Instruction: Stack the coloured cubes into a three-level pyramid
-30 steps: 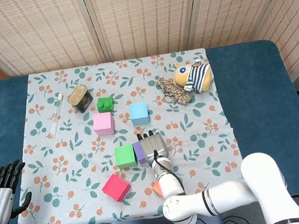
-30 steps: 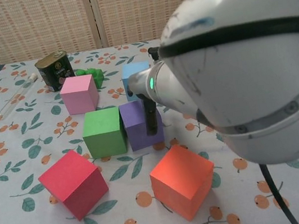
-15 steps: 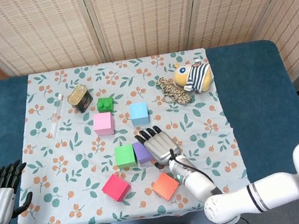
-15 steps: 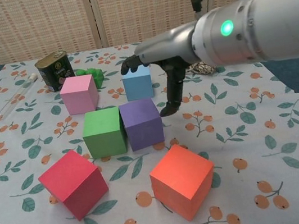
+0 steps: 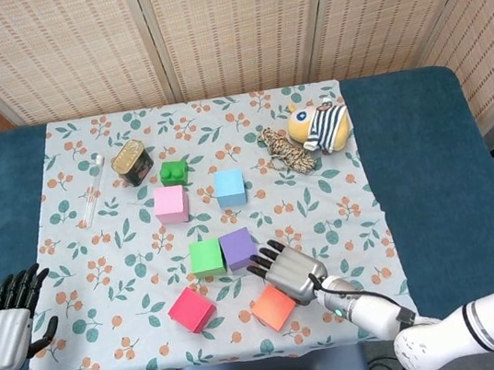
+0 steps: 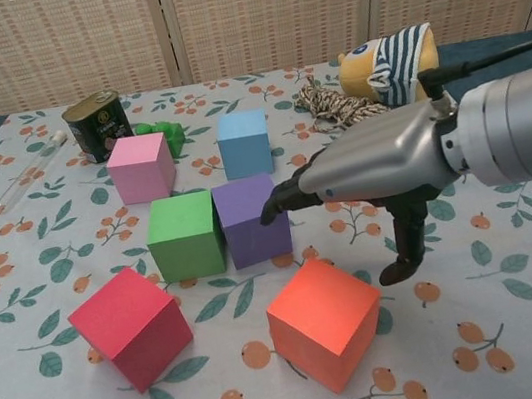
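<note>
Just beyond the right hand (image 6: 382,166)'s spread, empty fingers (image 6: 281,200) sits the purple cube (image 6: 252,220), touching the green cube (image 6: 185,236); the orange cube (image 6: 325,322) lies below them. The left hand (image 5: 5,319), fingers apart and empty, is partly cut off.

A white cloth (image 5: 345,217) printed with orange berries and teal leaves is spread over a dark blue table (image 5: 429,158). Six cubes are seen on it: pink (image 5: 171,204), light blue (image 5: 230,187), green (image 5: 207,257), purple (image 5: 237,247), crimson (image 5: 191,309) and orange (image 5: 274,307). A bright green brick (image 5: 172,172), a gold-and-brown tin (image 5: 132,161), a yellow toy (image 5: 320,126) striped navy and white, and a tan-and-black speckled rope (image 5: 285,150) are also shown. The right hand (image 5: 290,272) is silver with black fingertips (image 6: 273,210).
</note>
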